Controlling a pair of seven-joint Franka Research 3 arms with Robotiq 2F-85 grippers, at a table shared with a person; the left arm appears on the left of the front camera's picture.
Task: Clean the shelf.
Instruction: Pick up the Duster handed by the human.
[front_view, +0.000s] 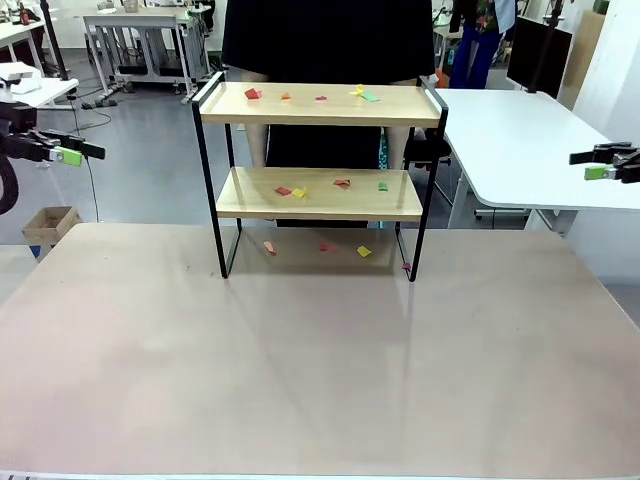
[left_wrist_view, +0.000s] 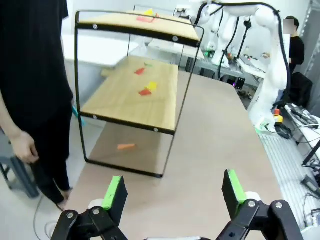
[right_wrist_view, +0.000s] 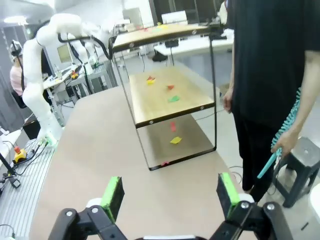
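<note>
littering shelf, coloured scraps, person behind

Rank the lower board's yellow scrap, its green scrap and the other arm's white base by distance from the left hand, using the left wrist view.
1. Yellow scrap, near half of the lower board.
2. Green scrap, far end of that board.
3. White base, off the table's right side.
</note>
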